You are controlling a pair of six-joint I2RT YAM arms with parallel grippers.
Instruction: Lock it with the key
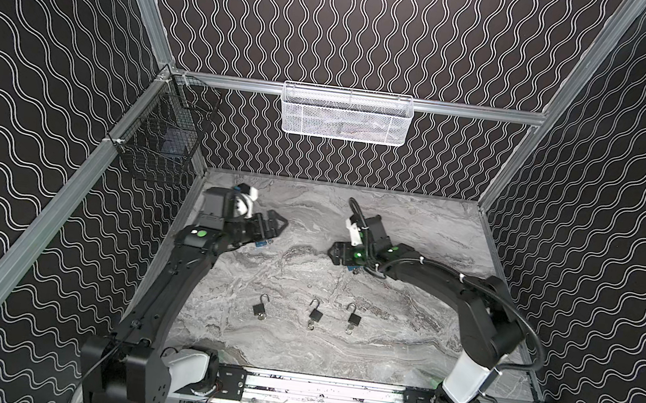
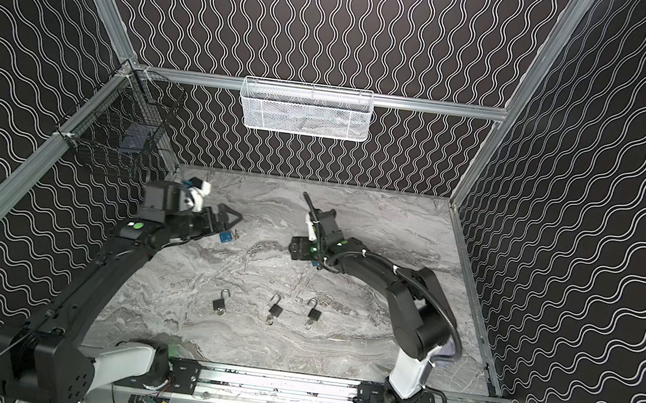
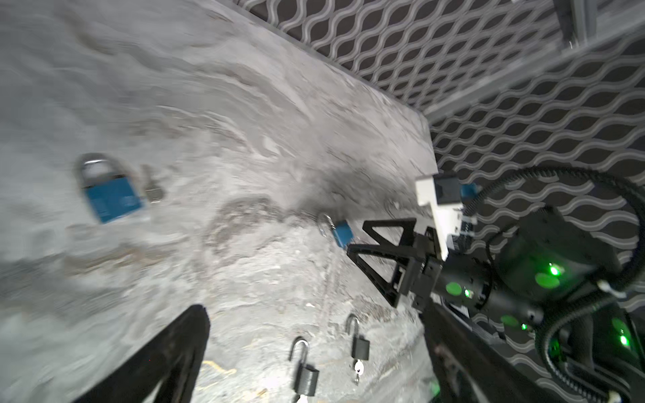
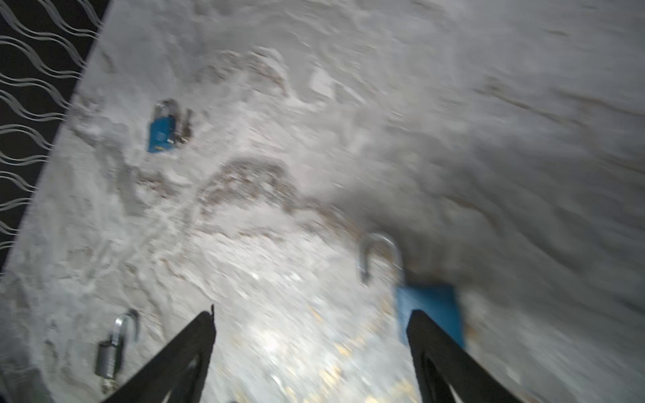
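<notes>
Marble tabletop (image 1: 410, 263) holds an open-shackled blue padlock (image 4: 429, 303) just beside one finger of the spread, empty right gripper (image 4: 312, 312); left gripper (image 1: 275, 228) gapes empty too. Closing now could knock it skidding aside.

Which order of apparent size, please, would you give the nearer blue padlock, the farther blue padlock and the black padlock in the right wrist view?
1. Nearer blue padlock: clearly largest, but it is also the closest.
2. Farther blue padlock and black padlock: look alike, so unranked.
</notes>
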